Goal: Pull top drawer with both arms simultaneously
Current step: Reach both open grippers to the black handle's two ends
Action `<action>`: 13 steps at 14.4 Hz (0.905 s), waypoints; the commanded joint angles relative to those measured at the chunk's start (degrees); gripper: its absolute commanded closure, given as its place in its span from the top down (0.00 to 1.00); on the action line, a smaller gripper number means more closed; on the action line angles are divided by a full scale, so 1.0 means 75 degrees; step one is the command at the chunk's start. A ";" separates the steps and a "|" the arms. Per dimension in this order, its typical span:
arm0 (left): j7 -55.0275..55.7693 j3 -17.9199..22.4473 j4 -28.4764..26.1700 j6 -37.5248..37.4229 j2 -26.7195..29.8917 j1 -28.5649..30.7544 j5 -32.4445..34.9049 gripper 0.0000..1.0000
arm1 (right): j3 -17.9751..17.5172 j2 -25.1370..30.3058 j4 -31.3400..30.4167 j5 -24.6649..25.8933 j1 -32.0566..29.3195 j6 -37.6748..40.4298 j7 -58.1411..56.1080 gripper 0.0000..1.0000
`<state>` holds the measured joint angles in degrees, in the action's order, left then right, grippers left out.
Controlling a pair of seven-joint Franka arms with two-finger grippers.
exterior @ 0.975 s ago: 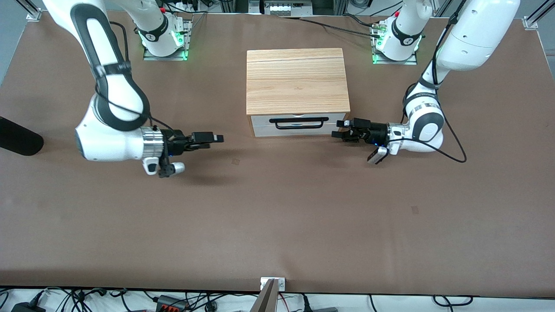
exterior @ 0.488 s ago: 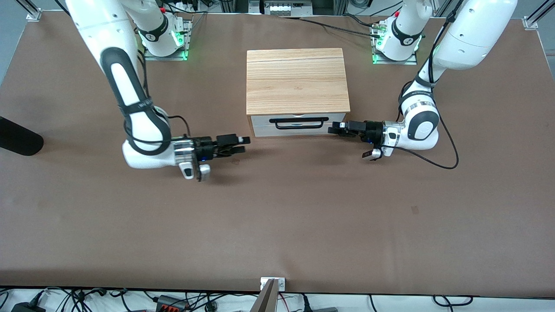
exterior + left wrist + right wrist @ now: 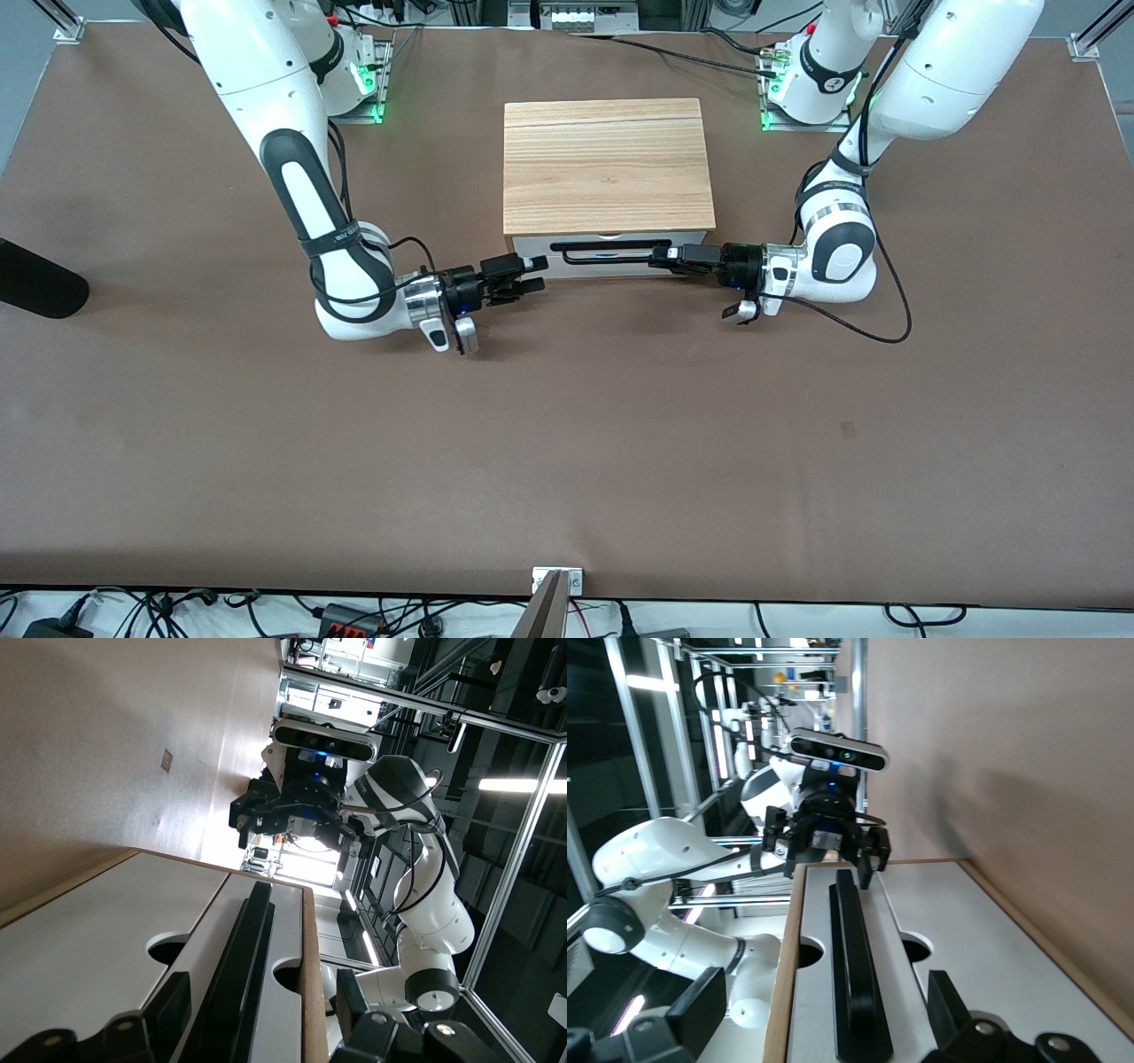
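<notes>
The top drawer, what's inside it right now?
Cannot be seen: the top drawer sits shut in the wooden cabinet, showing only its white front and black handle, with both grippers at the handle's ends.

Shut white top drawer point(image 3: 611, 263) with black bar handle point(image 3: 609, 249), both open hands at its ends.

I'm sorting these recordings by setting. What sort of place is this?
Most likely a robotics lab: two arms bolted to a brown table, a small wooden cabinet as test piece, aluminium frame rails around, and cables and power strips along the table's edge.
</notes>
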<state>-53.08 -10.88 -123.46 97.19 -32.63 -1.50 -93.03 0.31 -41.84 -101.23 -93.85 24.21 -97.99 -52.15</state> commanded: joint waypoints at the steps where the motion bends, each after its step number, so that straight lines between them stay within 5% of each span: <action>1: -0.0199 -0.0084 -0.0202 0.0108 0.0144 0.0059 -0.0183 0.63 | -0.0228 -0.0245 0.0009 -0.0541 0.0065 0.0221 -0.0570 1.00; 8: -0.0610 -0.0084 -0.0179 0.0108 -0.0043 0.0083 -0.0183 0.25 | -0.0216 -0.0257 -0.0225 -0.0541 0.0381 0.0163 -0.0664 1.00; 10: -0.0774 -0.0084 -0.0179 0.0108 -0.0125 0.0095 -0.0183 0.23 | -0.0216 -0.0257 -0.0225 -0.0518 0.0346 0.0186 -0.0781 0.84; 11: -0.0867 -0.0084 -0.0167 0.0108 -0.0172 0.0083 -0.0183 0.22 | -0.0216 -0.0257 -0.0225 -0.0518 0.0346 0.0198 -0.0805 0.57; 13: -0.0892 -0.0084 -0.0132 0.0108 -0.0231 0.0083 -0.0183 0.21 | -0.0216 -0.0268 -0.0202 -0.0530 0.0358 0.0140 -0.0829 0.44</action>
<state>-57.57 -10.89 -124.33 98.04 -33.54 -1.38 -93.23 -1.43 -43.99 -102.20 -96.81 26.68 -97.13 -56.63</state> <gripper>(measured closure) 0.780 0.233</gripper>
